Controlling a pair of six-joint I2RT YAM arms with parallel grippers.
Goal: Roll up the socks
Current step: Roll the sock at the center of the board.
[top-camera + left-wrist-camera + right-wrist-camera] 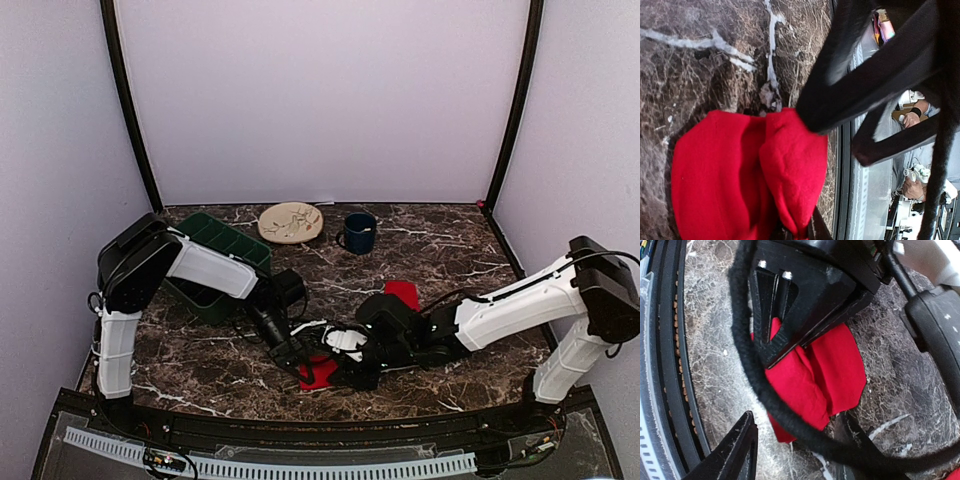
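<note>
One red sock (320, 373) lies folded on the marble table near the front edge. My left gripper (300, 362) is shut on its bunched edge. The left wrist view shows the fold of the sock (740, 170) rising from the pinching left gripper (799, 232). My right gripper (352, 378) stands open just right of it. In the right wrist view its fingers (735, 455) straddle the near end of the sock (830, 370), with a black cable crossing in front. A second red sock (404, 292) lies flat farther back, behind the right arm.
A green bin (215, 260) sits at the back left under the left arm. A patterned plate (290, 222) and a dark blue mug (359, 232) stand at the back. The table's black front rail (330, 430) runs close to the grippers.
</note>
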